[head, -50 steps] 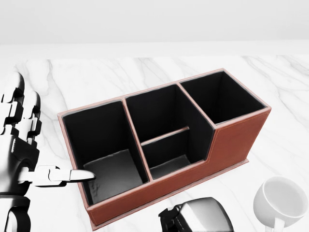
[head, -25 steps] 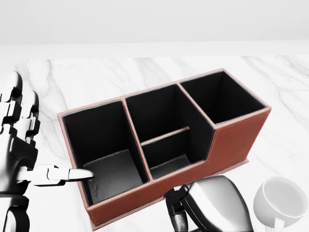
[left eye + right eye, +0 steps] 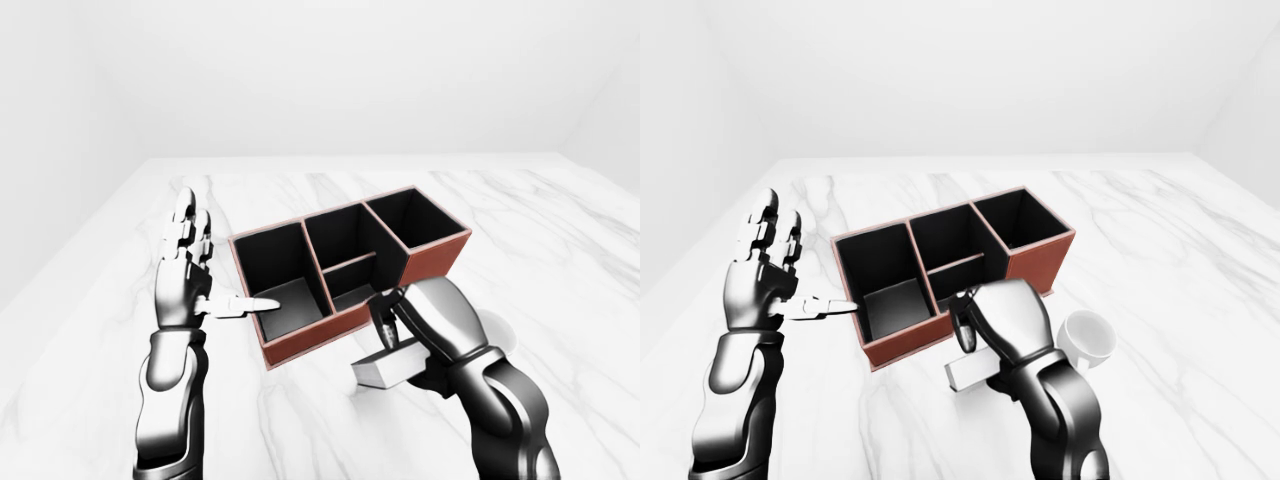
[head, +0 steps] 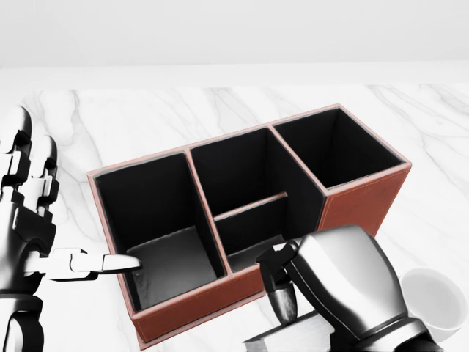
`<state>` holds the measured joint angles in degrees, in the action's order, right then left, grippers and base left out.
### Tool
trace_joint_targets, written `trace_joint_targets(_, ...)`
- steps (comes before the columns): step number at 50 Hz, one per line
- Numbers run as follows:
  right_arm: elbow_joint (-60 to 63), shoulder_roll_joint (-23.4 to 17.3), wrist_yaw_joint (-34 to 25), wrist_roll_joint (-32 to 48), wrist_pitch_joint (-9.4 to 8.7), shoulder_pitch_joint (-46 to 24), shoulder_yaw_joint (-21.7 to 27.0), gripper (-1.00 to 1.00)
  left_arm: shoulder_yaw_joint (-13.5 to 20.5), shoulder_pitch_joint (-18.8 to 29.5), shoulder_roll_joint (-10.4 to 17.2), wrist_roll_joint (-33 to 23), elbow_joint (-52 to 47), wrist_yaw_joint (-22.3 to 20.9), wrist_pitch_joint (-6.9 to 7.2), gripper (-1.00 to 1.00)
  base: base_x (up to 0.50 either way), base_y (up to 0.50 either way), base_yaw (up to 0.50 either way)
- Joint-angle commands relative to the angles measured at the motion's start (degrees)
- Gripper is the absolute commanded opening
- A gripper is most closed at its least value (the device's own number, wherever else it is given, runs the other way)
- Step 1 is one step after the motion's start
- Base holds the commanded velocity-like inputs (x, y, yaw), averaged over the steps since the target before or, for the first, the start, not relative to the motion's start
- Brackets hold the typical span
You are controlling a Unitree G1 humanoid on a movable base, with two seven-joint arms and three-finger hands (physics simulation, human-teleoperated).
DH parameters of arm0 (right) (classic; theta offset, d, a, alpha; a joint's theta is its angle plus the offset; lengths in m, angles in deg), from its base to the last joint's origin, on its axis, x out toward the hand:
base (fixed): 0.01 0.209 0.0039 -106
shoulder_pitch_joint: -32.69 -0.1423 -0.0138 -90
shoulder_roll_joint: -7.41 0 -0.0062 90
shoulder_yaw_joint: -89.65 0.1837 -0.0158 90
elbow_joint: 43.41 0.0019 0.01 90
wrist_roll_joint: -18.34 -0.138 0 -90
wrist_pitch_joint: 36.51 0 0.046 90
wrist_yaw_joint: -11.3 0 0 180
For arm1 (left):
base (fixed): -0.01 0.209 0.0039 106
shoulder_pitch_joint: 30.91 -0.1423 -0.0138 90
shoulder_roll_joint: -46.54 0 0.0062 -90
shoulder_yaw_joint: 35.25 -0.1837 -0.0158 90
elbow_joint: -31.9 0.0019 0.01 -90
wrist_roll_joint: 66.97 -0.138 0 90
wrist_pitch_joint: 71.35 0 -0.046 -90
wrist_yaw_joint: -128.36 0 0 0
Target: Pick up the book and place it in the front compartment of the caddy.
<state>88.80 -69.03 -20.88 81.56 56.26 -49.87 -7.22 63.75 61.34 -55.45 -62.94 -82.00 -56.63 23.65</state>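
Already gripped in the right hand (image 3: pixel 400 335), the book (image 3: pixel 388 368) lies flat, just below the caddy (image 3: pixel 440 252)'s low divided compartment; left hand (image 3: pixel 190 285) hovers open-fingered.

In the head view the right hand (image 4: pixel 344 286) rises from the bottom edge toward the frame's centre, now overlapping the caddy (image 4: pixel 352 209) wall. The book (image 4: pixel 293 339) comes into sight beneath it at the bottom edge. The mug (image 4: pixel 440 297) is now partly covered at lower right.
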Motion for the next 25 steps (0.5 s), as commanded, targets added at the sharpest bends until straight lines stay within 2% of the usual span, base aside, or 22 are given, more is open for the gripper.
trace_joint_targets(1, 1.28, 1.00, -3.61, 1.01, -1.27, -6.33, 1.55, -1.00, 0.08, 0.16, 0.05, 0.12, -0.46, 0.04, 0.00, 1.00, 0.00, 0.00, 0.00)
trace_joint_targets(15, -2.49, 0.50, -5.50, 1.34, -3.22, -15.27, 3.09, -1.00, -0.16, 0.06, -0.04, -0.16, 0.00, 0.04, 0.00, 1.00, 0.00, 0.00, 0.00)
trace_joint_targets(25, -4.90, 0.12, -5.00, 1.11, -4.08, -18.19, 3.72, -1.00, -0.17, 0.00, -0.04, -0.17, -0.17, 0.02, 0.00, 1.00, 0.00, 0.00, 0.00)
